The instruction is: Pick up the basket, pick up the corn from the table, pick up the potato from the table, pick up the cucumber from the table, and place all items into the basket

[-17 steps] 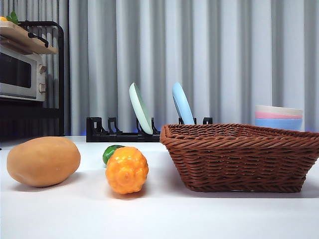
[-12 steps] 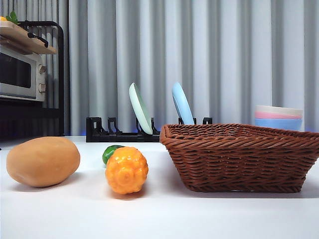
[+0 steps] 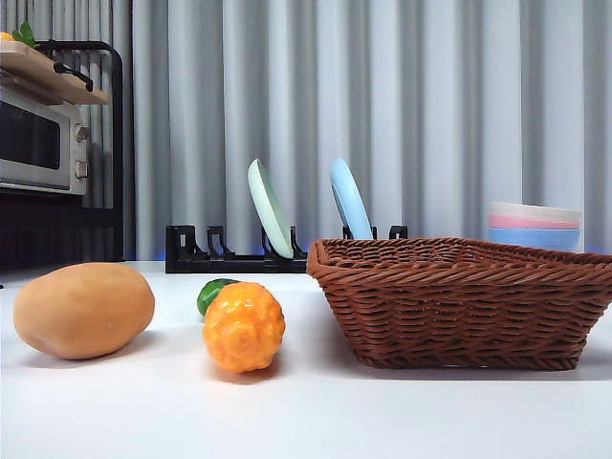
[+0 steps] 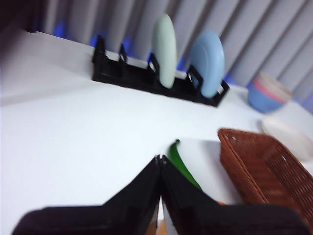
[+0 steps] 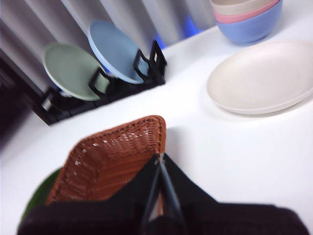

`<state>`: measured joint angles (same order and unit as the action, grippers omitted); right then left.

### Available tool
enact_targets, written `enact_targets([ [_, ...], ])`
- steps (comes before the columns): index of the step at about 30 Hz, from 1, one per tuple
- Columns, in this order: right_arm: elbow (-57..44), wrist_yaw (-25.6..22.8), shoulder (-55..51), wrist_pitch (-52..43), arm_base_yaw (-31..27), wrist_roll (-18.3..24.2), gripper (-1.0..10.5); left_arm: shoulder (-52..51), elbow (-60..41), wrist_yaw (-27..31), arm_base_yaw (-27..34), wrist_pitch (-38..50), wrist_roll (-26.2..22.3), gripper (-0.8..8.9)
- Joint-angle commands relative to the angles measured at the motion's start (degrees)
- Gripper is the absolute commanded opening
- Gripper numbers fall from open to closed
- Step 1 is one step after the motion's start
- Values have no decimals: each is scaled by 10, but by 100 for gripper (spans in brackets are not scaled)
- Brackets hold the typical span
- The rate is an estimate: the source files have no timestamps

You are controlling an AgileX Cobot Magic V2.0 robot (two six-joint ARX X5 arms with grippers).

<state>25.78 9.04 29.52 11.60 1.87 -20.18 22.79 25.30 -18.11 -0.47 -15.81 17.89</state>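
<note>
The reddish-brown wicker basket [image 3: 464, 301] stands on the white table [image 3: 306, 411] at the right, with nothing showing above its rim. Left of it lies the bumpy orange corn [image 3: 244, 326], end-on. The green cucumber [image 3: 212, 294] peeks out just behind the corn. At the far left rests the large tan potato [image 3: 84, 311]. No arm shows in the front view. My left gripper [image 4: 160, 159] is shut and holds nothing, raised in front of the things on the table. My right gripper [image 5: 159, 157] is shut and holds nothing, raised short of the basket [image 5: 112, 161].
A black dish rack [image 3: 229, 256] at the back holds a green plate [image 3: 269, 207] and a blue plate [image 3: 350, 199]. Stacked bowls [image 3: 535, 226] stand at the back right, with a white plate [image 5: 261, 76] near them. A microwave [image 3: 43, 143] sits on a shelf at the left.
</note>
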Motion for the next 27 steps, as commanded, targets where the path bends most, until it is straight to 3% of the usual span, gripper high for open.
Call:
enact_targets([
  [1,53,1,57,32,1,51,-8,53,43,-26,1,-26,-53,-8],
  [5,137,14,143,110,1,89,-7,136,111,-54,1,-78,-89,-7],
  [11,231,98,250,206,1,158,2,235,187,-64,1,-139,-133,9],
  [13,247,107,275,216,1,167,16,255,200,-64,1,-144,-134,125],
  [15,255,107,297,217,1,173,146,270,207,-63,1,-144,-134,332],
  [16,257,107,304,217,1,173,222,275,210,-63,1,-145,-134,383],
  [19,263,107,332,217,1,173,366,282,213,-63,1,-144,-134,390],
  [27,301,120,445,216,10,185,378,282,213,-63,1,-143,-134,390],
])
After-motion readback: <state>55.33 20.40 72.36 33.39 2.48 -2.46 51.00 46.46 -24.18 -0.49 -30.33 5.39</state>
